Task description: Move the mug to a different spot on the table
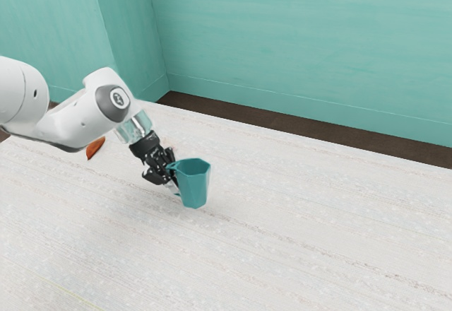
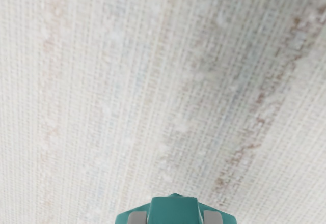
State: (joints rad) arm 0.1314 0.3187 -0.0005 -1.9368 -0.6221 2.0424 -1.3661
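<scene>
A teal faceted mug (image 1: pixel 193 181) stands nearly upright on the pale table (image 1: pixel 304 212), a little left of the middle in the exterior view. My black gripper (image 1: pixel 169 176) reaches down from the upper left and is shut on the mug's side facing the arm. In the wrist view a teal part of the mug (image 2: pixel 174 210) sits just under the hand, with a grey finger pad (image 2: pixel 137 218) pressed to each side of it. Whether the base touches the table or hangs just above it, I cannot tell.
A small orange object (image 1: pixel 95 147) peeks out from behind the arm's forearm at the exterior view's left. Teal walls (image 1: pixel 296 35) and a dark floor strip (image 1: pixel 318 127) border the table's far edge. Table surface stretches to the right and front of the mug.
</scene>
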